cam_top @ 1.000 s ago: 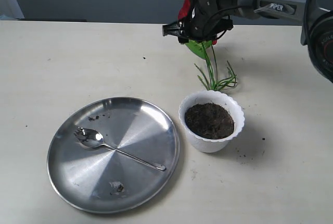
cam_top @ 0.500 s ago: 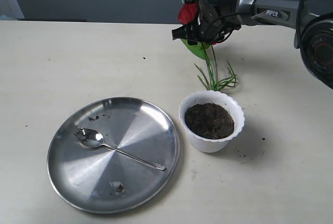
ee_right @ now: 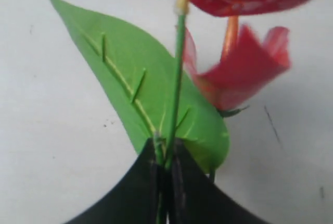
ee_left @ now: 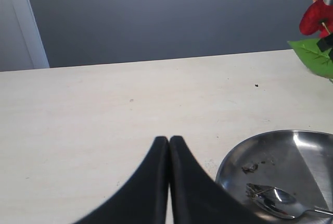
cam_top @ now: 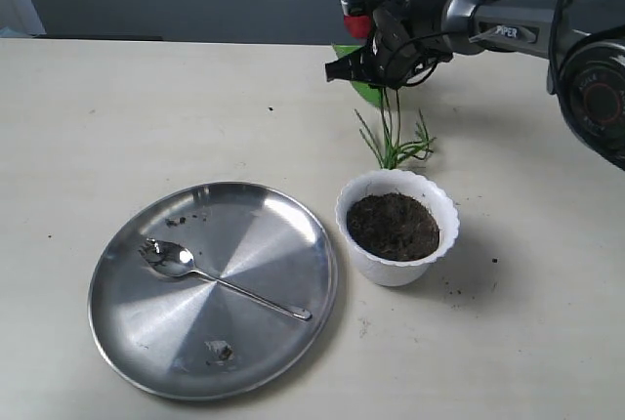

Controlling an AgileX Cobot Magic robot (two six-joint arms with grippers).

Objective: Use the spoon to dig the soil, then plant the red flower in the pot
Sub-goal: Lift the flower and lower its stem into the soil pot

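The red flower [cam_top: 359, 8] leans low at the back of the table, its green leaf [cam_top: 367, 92] and grassy blades [cam_top: 395, 147] trailing down behind the pot. My right gripper [cam_top: 379, 61] is shut on its thin stems. The wrist view shows the same grip: my right gripper [ee_right: 165, 153] clamps the stems, with the leaf [ee_right: 130, 83] and a red bloom [ee_right: 244, 73] beyond. The white scalloped pot [cam_top: 389, 270] holds dark soil [cam_top: 394, 226]. The spoon [cam_top: 217, 279] lies on the steel plate [cam_top: 254, 234]. My left gripper [ee_left: 169, 139] is shut and empty, off to one side of the plate [ee_left: 296, 148]; the exterior view does not show it.
Soil crumbs [cam_top: 220, 350] lie on the plate and a few specks [cam_top: 454, 288] lie on the table by the pot. The spoon's bowl [ee_left: 274, 203] carries soil traces. A grey wall rises behind the table's far edge.
My right gripper has turned and shifted slightly down and sideways, closing on the flower's stems. The red bloom now sits higher and the stems look straighter, with the blades drawn a little left.
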